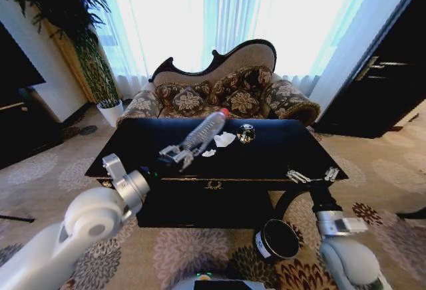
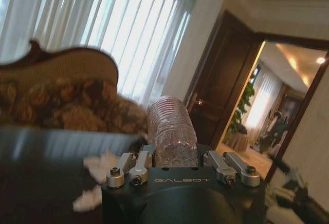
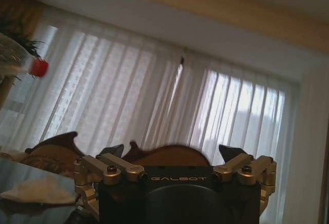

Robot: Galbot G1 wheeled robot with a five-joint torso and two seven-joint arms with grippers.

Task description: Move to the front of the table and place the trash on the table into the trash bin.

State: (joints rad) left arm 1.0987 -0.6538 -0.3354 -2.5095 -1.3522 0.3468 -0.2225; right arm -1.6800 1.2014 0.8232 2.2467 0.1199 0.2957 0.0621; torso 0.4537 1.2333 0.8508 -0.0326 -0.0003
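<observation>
Two arms reached over the glossy black surface [image 1: 266, 160] as I watched from the head camera. My left gripper [image 1: 178, 154] hovered above the near left part of the surface, its fingers [image 2: 134, 167] clamped on the base of the clear plastic bottle [image 1: 204, 132], which pointed up and away toward the sofa [image 1: 226, 94] with its red cap [image 1: 224, 112] at the far end. In the left wrist view the ribbed bottle [image 2: 172, 136] stood between the finger links, clear of the surface.

My right gripper [image 1: 313, 175] sat at the near right edge of the surface, fingers [image 3: 112, 150] spread apart and holding nothing.

Two crumpled white paper wads lay near the middle of the surface: the larger wad [image 1: 224, 139] just beside the small dark shiny can [image 1: 246, 133], the smaller wad [image 1: 208, 152] nearer to me, close to the left gripper.

The round black trash bin [image 1: 276, 239] stood on the patterned carpet [image 1: 186, 250] in front of the surface, below its near right side, its white label [image 1: 262, 246] facing me. I could not make out anything inside it.
</observation>
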